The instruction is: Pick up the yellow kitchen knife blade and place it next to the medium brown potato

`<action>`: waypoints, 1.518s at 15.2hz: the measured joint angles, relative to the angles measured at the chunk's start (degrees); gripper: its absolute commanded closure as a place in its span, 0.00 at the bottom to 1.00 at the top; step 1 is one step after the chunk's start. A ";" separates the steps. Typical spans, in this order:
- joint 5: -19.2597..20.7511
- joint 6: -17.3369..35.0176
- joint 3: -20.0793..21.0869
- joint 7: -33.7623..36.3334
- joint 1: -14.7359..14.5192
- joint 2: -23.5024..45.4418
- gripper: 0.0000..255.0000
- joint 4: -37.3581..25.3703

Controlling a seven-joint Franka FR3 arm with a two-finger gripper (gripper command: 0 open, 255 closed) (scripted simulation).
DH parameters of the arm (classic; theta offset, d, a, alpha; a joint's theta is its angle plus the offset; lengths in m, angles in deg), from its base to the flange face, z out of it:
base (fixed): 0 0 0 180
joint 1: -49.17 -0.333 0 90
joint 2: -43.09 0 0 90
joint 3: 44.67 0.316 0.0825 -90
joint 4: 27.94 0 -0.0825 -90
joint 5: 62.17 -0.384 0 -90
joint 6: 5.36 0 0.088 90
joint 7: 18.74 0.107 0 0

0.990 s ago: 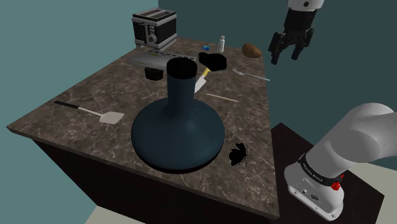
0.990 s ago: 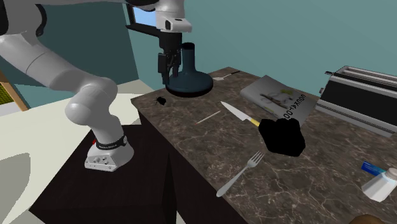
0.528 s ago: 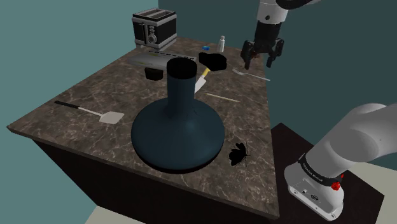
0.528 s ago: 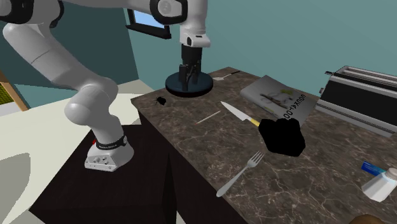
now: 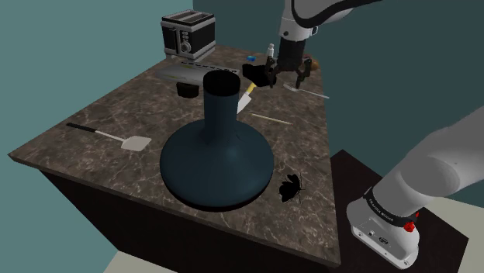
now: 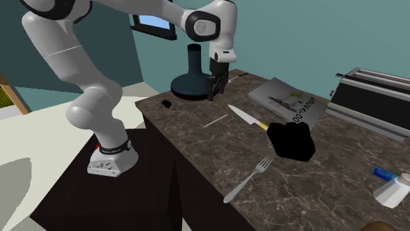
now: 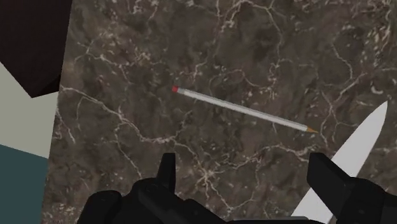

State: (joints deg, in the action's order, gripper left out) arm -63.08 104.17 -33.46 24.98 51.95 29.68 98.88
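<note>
Hovering over counter [image 7: 191, 51] — end effector [image 7: 243, 168] spread apart; one knife [image 7: 356, 149], one pencil [image 7: 245, 110] below.

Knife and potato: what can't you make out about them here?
Knife: handle end under the black lump in the second exterior view; blade tip behind the vase in the shoulder view; blade runs behind a finger and off the edge in the wrist view.
Potato: cut by the bottom edge in the second exterior view; partly behind the gripper in the shoulder view.

Veined brown marble countertop [image 7: 242, 57]
</note>
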 measured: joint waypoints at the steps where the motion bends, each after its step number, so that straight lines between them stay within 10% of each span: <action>1: 0.26 1.46 0.20 1.48 0.28 2.50 0.00 -1.08; 14: 3.80 8.38 0.02 20.70 -0.35 31.21 0.00 -24.21; 23: 4.48 13.05 -0.44 22.32 -0.75 35.27 0.00 -23.83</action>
State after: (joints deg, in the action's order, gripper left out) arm -58.60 117.22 -33.90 47.29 51.20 64.95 75.05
